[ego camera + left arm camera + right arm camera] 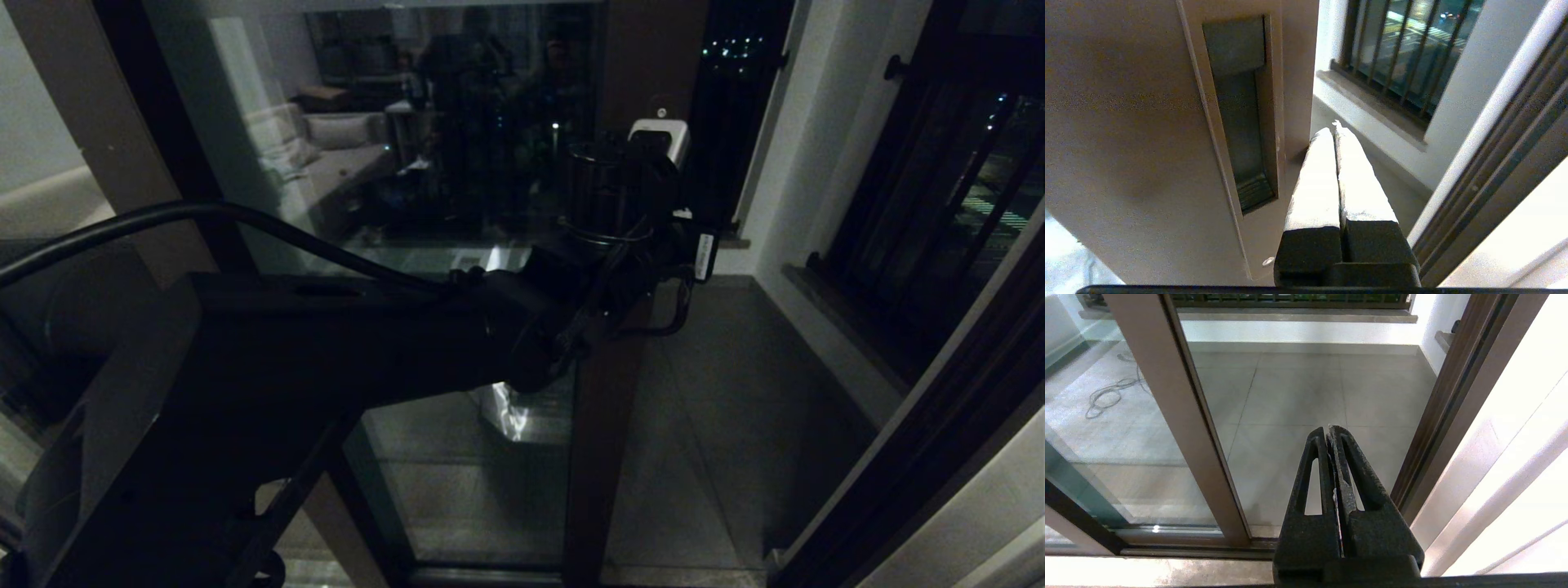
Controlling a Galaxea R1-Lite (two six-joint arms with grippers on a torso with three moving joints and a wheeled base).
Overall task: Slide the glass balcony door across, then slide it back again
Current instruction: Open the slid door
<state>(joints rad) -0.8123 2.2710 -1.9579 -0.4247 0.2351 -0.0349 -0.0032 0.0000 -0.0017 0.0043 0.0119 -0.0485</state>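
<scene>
Brown-framed glass balcony door (pixel 1147 143) is standing partly open, its handle slot (pixel 1241 118) beside the left gripper (pixel 1334 128), jaws pressed together. Right gripper (pixel 1329 430) is hanging low near the sill, jaws together, unseen from the head view.

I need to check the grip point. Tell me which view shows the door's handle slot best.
The left wrist view: the handle slot fills the stile of the glass balcony door, right beside the shut left gripper. In the head view the left arm hides it. The right wrist view shows only the stile's lower part.
</scene>
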